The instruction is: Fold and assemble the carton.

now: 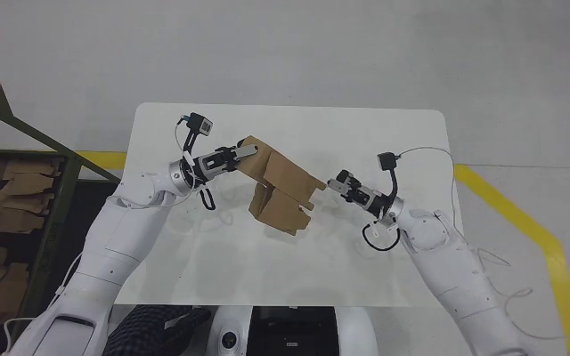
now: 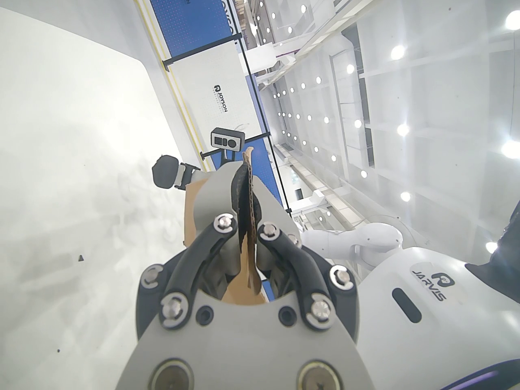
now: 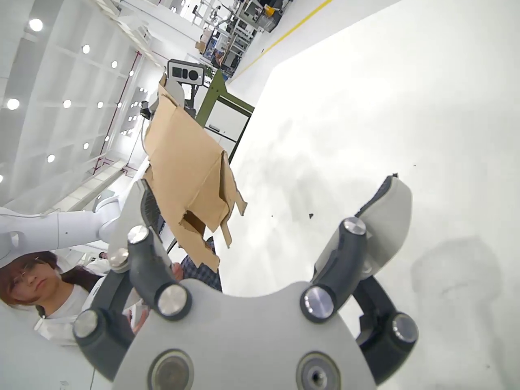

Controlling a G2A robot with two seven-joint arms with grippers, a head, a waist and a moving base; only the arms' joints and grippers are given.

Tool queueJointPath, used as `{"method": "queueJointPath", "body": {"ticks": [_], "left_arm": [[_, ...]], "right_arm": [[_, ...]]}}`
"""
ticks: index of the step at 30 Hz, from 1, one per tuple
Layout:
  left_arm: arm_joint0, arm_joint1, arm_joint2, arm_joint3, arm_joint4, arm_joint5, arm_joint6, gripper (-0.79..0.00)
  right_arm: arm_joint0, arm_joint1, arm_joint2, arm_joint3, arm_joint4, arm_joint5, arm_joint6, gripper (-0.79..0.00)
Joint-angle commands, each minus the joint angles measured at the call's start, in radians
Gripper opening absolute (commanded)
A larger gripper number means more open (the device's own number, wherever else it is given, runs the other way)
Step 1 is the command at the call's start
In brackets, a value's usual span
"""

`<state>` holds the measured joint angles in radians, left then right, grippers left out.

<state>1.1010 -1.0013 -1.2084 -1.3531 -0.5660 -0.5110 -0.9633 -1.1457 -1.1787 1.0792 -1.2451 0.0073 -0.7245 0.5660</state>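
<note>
Clamps carton edge with left gripper above table; holds right gripper wide open just beside its opposite end.

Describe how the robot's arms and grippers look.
The left arm and right arm have smooth, rounded white shells. Each wrist carries a black cable loop and a small black camera on a stalk. The left gripper and right gripper have grey bodies, black linkages with silver bolts, and grey fingers lined with dark ridged rubber.
</note>
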Motion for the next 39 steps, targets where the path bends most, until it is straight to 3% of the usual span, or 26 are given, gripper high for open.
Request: {"method": "queueJointPath", "body": {"ticks": [1,5,10,13,15,18,23,36,39], "left_arm": [[0.000,0.000,0.000,0.000,0.000,0.000,0.000,-0.785],[0.000,0.000,0.000,0.000,0.000,0.000,0.000,-0.785],[0.000,0.000,0.000,0.000,0.000,0.000,0.000,-0.785],[0.000,0.000,0.000,0.000,0.000,0.000,0.000,-0.785],[0.000,0.000,0.000,0.000,0.000,0.000,0.000,-0.785],[0.000,0.000,0.000,0.000,0.000,0.000,0.000,-0.785],[0.000,0.000,0.000,0.000,0.000,0.000,0.000,-0.785],[0.000,0.000,0.000,0.000,0.000,0.000,0.000,-0.785],[0.000,0.000,0.000,0.000,0.000,0.000,0.000,-0.785]], "right_arm": [[0.012,-0.007,-0.023,0.013,0.032,-0.007,0.013,0.000],[0.036,-0.021,-0.072,0.040,0.082,-0.025,0.046,0.000],[0.057,-0.036,-0.120,0.069,0.170,-0.056,0.096,-0.065],[0.072,-0.042,-0.138,0.085,0.194,-0.071,0.123,0.000],[0.078,-0.046,-0.148,0.093,0.219,-0.083,0.136,-0.006],[0.087,-0.050,-0.159,0.104,0.255,-0.096,0.164,-0.108],[0.096,-0.052,-0.163,0.113,0.297,-0.115,0.200,-0.400],[0.082,-0.031,-0.117,0.107,0.460,-0.135,0.357,-0.443],[0.078,-0.027,-0.106,0.099,0.475,-0.133,0.379,-0.502]]}}
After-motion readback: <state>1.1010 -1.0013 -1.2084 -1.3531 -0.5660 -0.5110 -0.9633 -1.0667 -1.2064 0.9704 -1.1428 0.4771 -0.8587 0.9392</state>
